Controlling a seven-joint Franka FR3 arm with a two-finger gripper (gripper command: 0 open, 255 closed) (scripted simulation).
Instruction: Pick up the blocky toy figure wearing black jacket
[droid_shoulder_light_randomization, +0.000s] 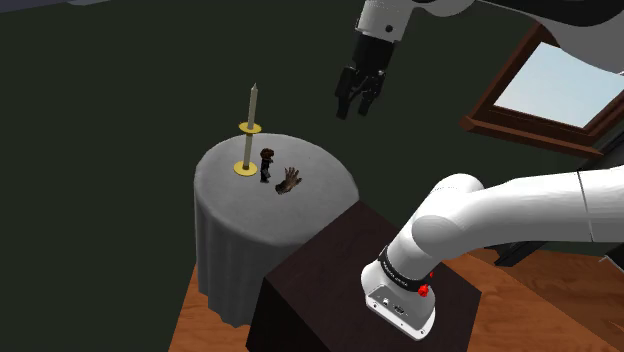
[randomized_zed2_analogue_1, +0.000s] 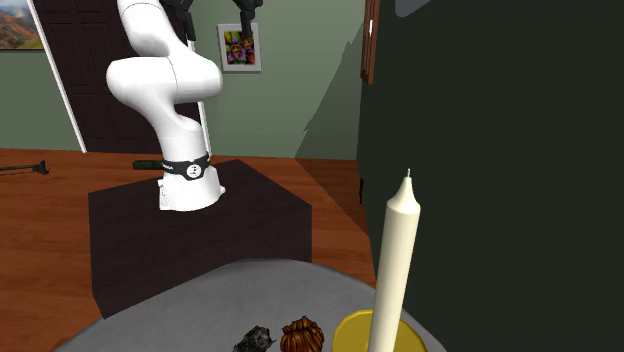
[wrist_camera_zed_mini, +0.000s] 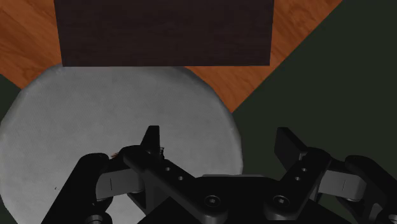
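Dark green walls and a wood floor surround a round desk (droid_shoulder_light_randomization: 322, 190) under a grey cloth, just beyond the arm's dark stand (droid_shoulder_light_randomization: 320, 275). The toy figure (droid_shoulder_light_randomization: 266, 165) stands on the desk top, toward the shoulder view's left of the middle. It is just beside the gold base of a candle holder (droid_shoulder_light_randomization: 245, 168), which carries a tall pale candle (droid_shoulder_light_randomization: 254, 105). A brown glove-shaped object (droid_shoulder_light_randomization: 290, 180) lies near the figure on its other side. The hand (droid_shoulder_light_randomization: 357, 103) hangs high over the desk's edge, up and to the shoulder view's right of the figure and well apart from it. Its jaws are spread wide and hold nothing; the wrist view shows them apart over bare grey cloth. I judge the step in hand to be the approach, with nothing grasped yet. To do it well, shift the hand across until the figure sits centred between the jaws, then descend straight down. The holder and the glove-shaped object flank the figure, so turn the jaws to close across the free direction rather than into either neighbour. Keep the wrist clear of the tall candle, which looks easy to clip. Clamp on the torso, not the head; a small upright toy probably tips if nudged by one side first. The figure is upright with its long axis vertical, dark body below and brown hair on top. I cannot tell which way its front faces.
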